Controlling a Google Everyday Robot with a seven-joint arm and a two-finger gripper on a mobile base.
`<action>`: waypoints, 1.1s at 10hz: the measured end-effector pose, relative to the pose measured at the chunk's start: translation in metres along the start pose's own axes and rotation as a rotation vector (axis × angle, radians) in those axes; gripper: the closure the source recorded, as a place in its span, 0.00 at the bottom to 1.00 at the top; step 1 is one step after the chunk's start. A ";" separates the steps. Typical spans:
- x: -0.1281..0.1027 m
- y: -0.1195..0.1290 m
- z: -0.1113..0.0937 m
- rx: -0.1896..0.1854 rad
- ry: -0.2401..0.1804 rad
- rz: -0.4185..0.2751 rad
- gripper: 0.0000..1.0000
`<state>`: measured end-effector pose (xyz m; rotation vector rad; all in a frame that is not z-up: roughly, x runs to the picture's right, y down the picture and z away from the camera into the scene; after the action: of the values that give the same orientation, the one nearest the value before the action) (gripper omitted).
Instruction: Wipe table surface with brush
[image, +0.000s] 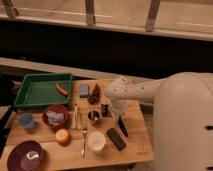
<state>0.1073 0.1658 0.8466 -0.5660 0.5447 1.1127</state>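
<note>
No legible text or number — not even on the pincer (118, 110) over the table surface (135, 145)

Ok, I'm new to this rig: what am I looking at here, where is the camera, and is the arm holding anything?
The big white shape on the right is the robot's body. Its one arm reaches left over the wooden table surface. There is a single camera looking down on the table at an angle; where it is mounted is not known.

The gripper hangs at the arm's end, just above the upper end of the slim dark brush. I cannot tell whether it grips the brush.

Beside the brush lies a flat black block. Further left are a white cup, a silver fork, a brown bowl, a dark red plate and a green tray.
</note>
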 end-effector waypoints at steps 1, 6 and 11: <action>-0.003 -0.009 -0.003 0.017 0.001 0.016 1.00; -0.042 -0.033 -0.001 0.028 -0.003 0.063 1.00; -0.056 0.043 -0.022 -0.030 -0.047 -0.055 1.00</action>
<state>0.0455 0.1283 0.8611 -0.5758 0.4697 1.0809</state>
